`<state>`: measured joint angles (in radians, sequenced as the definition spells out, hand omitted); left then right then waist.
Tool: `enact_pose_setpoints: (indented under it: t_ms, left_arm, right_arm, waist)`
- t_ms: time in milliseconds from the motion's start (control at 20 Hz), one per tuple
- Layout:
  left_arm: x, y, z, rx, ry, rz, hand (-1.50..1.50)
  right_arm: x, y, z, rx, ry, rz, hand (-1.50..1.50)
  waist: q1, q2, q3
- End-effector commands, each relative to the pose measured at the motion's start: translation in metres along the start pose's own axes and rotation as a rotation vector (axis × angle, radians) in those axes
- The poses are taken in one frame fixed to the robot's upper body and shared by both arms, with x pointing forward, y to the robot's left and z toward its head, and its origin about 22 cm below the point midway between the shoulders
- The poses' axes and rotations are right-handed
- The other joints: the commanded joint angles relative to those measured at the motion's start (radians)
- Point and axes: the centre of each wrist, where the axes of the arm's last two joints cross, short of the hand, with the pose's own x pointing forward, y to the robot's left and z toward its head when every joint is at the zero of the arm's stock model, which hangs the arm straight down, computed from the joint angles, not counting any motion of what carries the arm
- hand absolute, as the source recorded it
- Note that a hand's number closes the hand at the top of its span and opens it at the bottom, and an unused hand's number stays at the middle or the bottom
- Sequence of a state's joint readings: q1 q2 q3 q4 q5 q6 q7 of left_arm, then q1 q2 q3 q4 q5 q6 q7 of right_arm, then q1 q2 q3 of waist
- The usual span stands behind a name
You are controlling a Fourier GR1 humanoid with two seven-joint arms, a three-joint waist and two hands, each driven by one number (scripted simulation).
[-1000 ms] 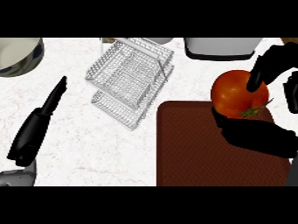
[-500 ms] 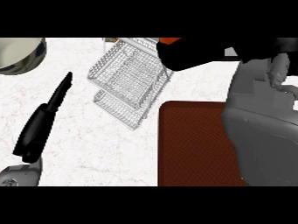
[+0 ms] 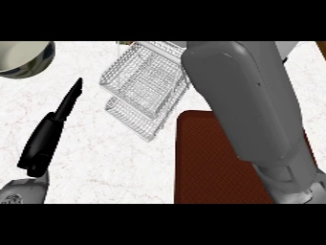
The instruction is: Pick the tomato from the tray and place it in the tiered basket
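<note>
1. On the white marbled counter (image 3: 109, 158) lie one dark red rectangular tray (image 3: 208, 167) and one clear wire tiered basket (image 3: 146, 86) with two stacked levels.
2. One grey right forearm (image 3: 250, 110) crosses the tray towards the basket's far side; its hand is hidden, so its fingers cannot be told.
3. One black left hand (image 3: 49, 139) rests at the left, fingers straight.
4. No tomato shows; its place cannot be told.
5. One cream bowl (image 3: 14, 57) sits at top left.

Tomato & right hand out of sight; tray (image 3: 206, 158) partly behind right forearm (image 3: 250, 105).
</note>
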<state>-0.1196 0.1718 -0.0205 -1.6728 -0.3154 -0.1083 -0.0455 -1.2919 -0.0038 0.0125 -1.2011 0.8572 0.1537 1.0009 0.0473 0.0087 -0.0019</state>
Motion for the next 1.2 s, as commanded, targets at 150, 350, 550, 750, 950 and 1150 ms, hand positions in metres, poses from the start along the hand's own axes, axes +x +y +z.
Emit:
enact_pose_setpoints:
  t_ms: [150,350,550,750,950,1150]
  left_arm:
    - [0.017,-0.003,-0.013,-0.015,-0.022,0.006,0.00]
    - [0.000,0.002,-0.007,-0.039,-0.029,-0.003,0.00]
    - [0.006,-0.008,-0.014,-0.029,-0.030,0.010,0.00]
    - [-0.005,0.000,-0.010,-0.017,-0.023,-0.009,0.00]
    - [-0.011,-0.002,0.006,0.015,0.002,0.000,0.00]
    - [-0.009,0.010,0.005,0.046,0.039,-0.017,0.00]
  right_arm:
    - [-0.014,0.056,-0.033,-0.039,0.105,-0.138,1.50]
    - [-0.015,0.061,-0.044,0.019,0.067,-0.276,-1.50]
    - [-0.020,0.079,-0.045,-0.026,0.040,-0.379,-1.50]
    - [-0.002,0.063,-0.045,-0.174,-0.050,-0.522,-1.50]
    - [-0.041,0.067,-0.065,-0.405,0.017,-0.528,-1.50]
    - [-0.059,0.033,-0.081,-0.497,0.122,-0.556,-1.50]
  waist:
    - [0.026,0.009,0.000]
    - [0.041,0.017,0.000]
    - [0.055,0.016,0.000]
    - [0.040,0.015,0.000]
    - [-0.004,0.004,0.001]
    - [-0.050,-0.013,0.002]
